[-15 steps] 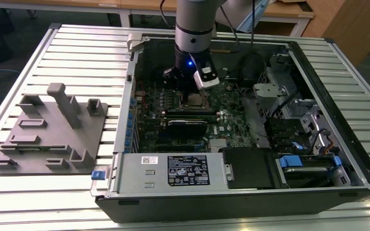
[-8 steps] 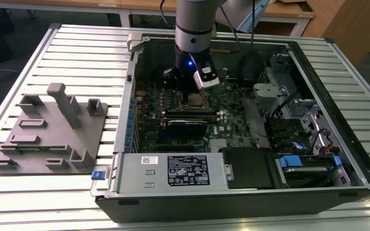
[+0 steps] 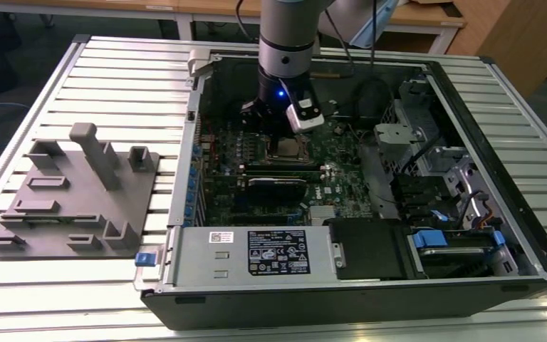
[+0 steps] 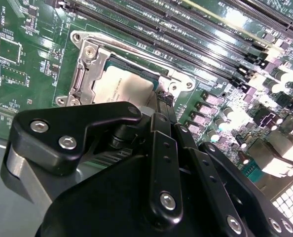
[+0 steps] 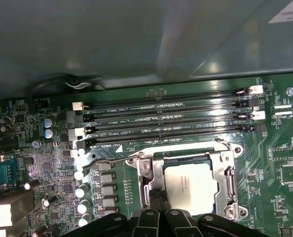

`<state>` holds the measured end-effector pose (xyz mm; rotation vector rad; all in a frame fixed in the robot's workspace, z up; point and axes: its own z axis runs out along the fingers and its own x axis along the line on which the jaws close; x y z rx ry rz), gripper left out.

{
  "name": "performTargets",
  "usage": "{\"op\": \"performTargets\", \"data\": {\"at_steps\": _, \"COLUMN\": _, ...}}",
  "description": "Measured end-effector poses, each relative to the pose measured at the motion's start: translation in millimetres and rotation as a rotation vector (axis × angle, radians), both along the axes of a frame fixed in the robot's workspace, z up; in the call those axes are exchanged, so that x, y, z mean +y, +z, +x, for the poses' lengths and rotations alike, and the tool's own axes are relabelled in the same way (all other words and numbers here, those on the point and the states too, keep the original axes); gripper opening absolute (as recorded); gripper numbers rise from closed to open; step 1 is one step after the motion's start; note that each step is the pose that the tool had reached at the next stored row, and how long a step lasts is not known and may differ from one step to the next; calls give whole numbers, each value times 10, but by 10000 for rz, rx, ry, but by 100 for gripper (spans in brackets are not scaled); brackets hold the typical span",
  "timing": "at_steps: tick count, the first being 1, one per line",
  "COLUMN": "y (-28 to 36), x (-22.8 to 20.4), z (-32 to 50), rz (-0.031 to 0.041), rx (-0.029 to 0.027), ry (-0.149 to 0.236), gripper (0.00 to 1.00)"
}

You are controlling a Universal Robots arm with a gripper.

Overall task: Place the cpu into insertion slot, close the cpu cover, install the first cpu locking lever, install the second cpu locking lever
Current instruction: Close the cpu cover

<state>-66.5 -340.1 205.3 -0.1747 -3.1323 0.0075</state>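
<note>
End effector (image 5: 158,197) at cpu cover (image 5: 229,170) | cpu (image 5: 188,182) seated | exterior view: grey fixture (image 3: 74,192)

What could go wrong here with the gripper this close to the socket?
The gripper sits at the edge of the cpu cover, right beside the cpu; a sideways slip could scrape either. The thin locking lever runs close to a row of capacitors, so swinging it might knock them.
</note>
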Motion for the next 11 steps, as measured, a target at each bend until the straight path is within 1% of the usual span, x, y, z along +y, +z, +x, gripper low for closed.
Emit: {"op": "performTargets", "data": {"at_steps": 11, "y": -14, "x": 10, "z": -10, "rz": 6, "rx": 1, "ry": 263, "gripper": 11}}
